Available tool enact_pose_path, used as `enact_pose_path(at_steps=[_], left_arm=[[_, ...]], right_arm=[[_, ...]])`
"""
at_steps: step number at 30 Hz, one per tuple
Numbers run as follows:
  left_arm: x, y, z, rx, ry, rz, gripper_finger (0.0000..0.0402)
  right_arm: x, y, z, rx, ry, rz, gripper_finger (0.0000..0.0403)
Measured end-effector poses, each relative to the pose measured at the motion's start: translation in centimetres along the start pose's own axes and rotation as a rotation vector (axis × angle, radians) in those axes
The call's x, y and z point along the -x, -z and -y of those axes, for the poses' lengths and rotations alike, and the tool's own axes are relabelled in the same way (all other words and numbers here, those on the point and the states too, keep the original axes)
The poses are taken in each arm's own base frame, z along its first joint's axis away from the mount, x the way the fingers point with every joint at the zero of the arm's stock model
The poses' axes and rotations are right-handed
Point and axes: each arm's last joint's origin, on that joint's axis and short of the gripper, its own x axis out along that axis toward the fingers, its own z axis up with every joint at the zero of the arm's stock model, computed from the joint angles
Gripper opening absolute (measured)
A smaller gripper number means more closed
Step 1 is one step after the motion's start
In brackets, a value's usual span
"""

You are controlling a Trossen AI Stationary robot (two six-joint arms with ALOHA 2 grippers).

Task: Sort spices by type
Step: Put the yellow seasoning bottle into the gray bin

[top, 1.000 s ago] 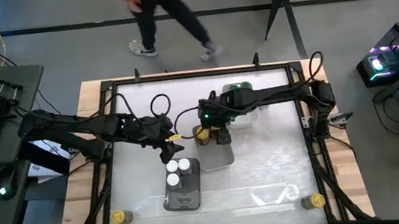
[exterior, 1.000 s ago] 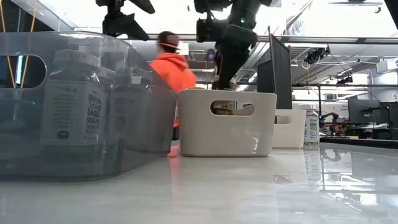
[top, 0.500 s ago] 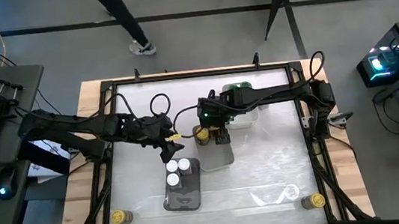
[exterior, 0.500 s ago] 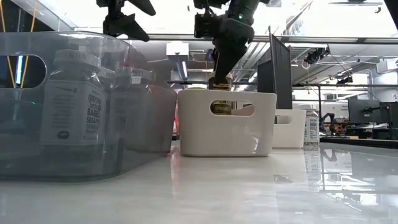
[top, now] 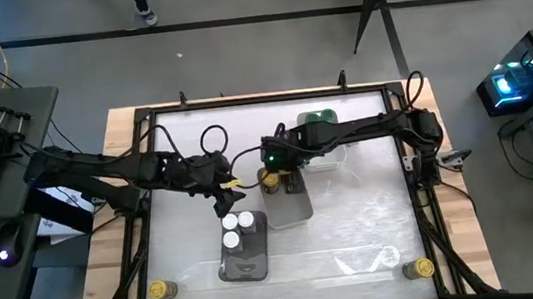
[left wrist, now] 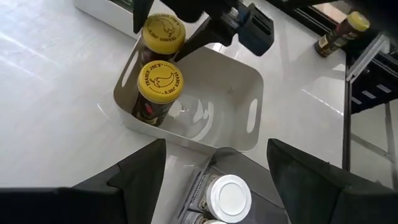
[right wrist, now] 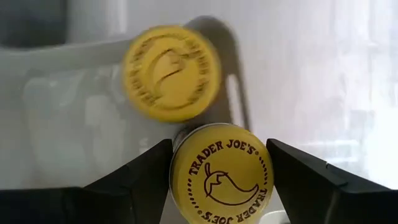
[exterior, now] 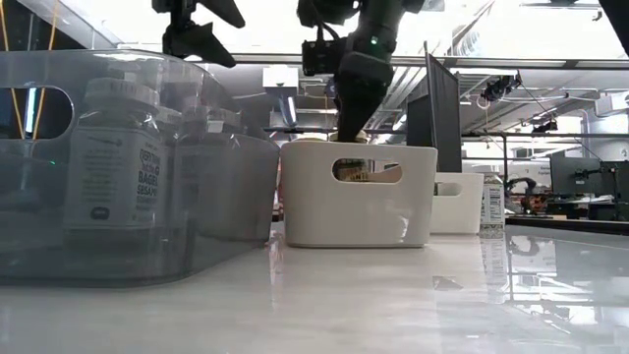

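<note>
My right gripper [top: 272,176] reaches down into the far right corner of a pale tray [top: 295,207] and is shut on a yellow-lidded spice jar [right wrist: 221,173]. A second yellow-lidded jar [right wrist: 169,71] stands beside it in the tray [left wrist: 252,81]. My left gripper [top: 227,186] hangs open above the table left of that tray, touching nothing. White-lidded jars [top: 236,223] stand in a smoky clear tray [top: 249,262]. Green-lidded jars [top: 319,118] sit in a white tray at the far side. My right gripper pinches the yellow lid [right wrist: 186,180] of the jar between its two fingers [right wrist: 140,183], coming from above and pointing down. The jar stays upright inside the pale tray [exterior: 359,211]. Whether its base stands on the tray floor, I cannot tell.
One yellow-lidded jar [top: 162,289] stands at the table's near left corner and another [top: 419,268] at the near right corner. In the low view the smoky tray [exterior: 118,167] fills the left foreground. The table's right half is mostly bare.
My right gripper has barely moved with the yellow-lidded jar, in the pale tray next to the other yellow-lidded jar. A person has walked almost out of view behind the table.
</note>
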Motion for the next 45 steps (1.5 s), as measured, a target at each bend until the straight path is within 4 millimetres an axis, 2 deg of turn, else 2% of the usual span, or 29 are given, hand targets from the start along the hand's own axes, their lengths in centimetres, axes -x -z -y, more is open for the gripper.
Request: enact_pose_path(at_steps=[6, 15, 19, 26, 38, 41, 45], left_arm=[[0.01, 0.02, -0.06, -0.001, -0.014, 0.002, 0.0266], [0.01, 0.03, -0.07, -0.001, -0.014, 0.001, 0.0266], [0.01, 0.03, -0.07, -0.001, -0.014, 0.001, 0.0266], [0.01, 0.03, -0.06, -0.001, -0.014, 0.002, 0.0266], [0.01, 0.02, -0.06, 0.006, -0.014, 0.002, 0.0266], [0.01, 0.02, -0.06, 0.006, -0.014, 0.002, 0.0266], [0.01, 0.03, -0.06, 0.006, -0.014, 0.002, 0.0266]], right_arm=[[0.11, 0.48, 0.02, -0.034, 0.019, -0.048, 0.0252], [0.14, 0.44, -0.45, 0.037, -0.094, -0.037, 0.0252], [0.13, 0.34, -0.44, 0.028, -0.094, -0.027, 0.0252], [0.13, 0.21, -0.43, 0.138, -0.092, -0.008, 0.0252], [0.13, 0.18, -0.29, 0.159, -0.047, -0.010, 0.0254], [0.17, 0.17, -0.28, 0.158, -0.045, -0.009, 0.0267], [0.17, 0.17, -0.27, 0.177, -0.040, -0.010, 0.0306]])
